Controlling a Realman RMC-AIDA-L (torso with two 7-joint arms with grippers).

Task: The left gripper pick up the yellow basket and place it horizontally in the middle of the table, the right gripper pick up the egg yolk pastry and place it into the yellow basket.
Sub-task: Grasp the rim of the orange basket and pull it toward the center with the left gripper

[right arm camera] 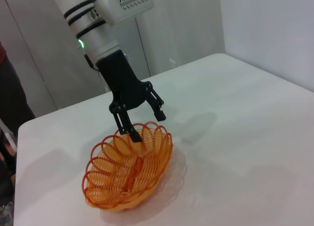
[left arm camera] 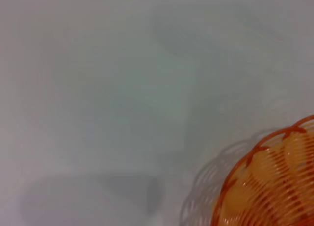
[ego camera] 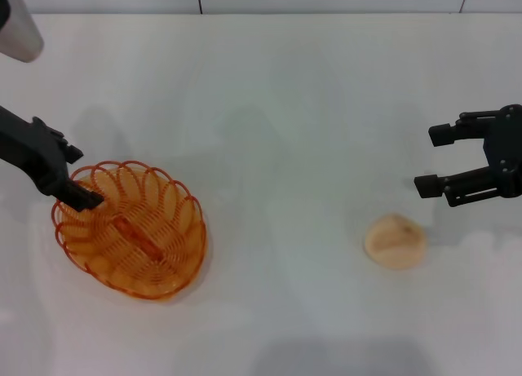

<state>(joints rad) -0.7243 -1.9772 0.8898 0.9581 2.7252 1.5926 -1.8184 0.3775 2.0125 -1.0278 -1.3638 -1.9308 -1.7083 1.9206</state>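
Yellow basket [ego camera: 130,229] sits at the left end effector [right arm camera: 145,122], whose spread fingers straddle its rim, unlifted. Egg yolk pastry [ego camera: 395,241] lies just below the released right end effector [ego camera: 432,160]; both placements remain.

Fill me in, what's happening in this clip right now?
The left gripper is at the looped rim of the yellow basket, fingers straddling it, on the table's left side. The right gripper hangs open above and beside the egg yolk pastry, which lies untouched on the table.
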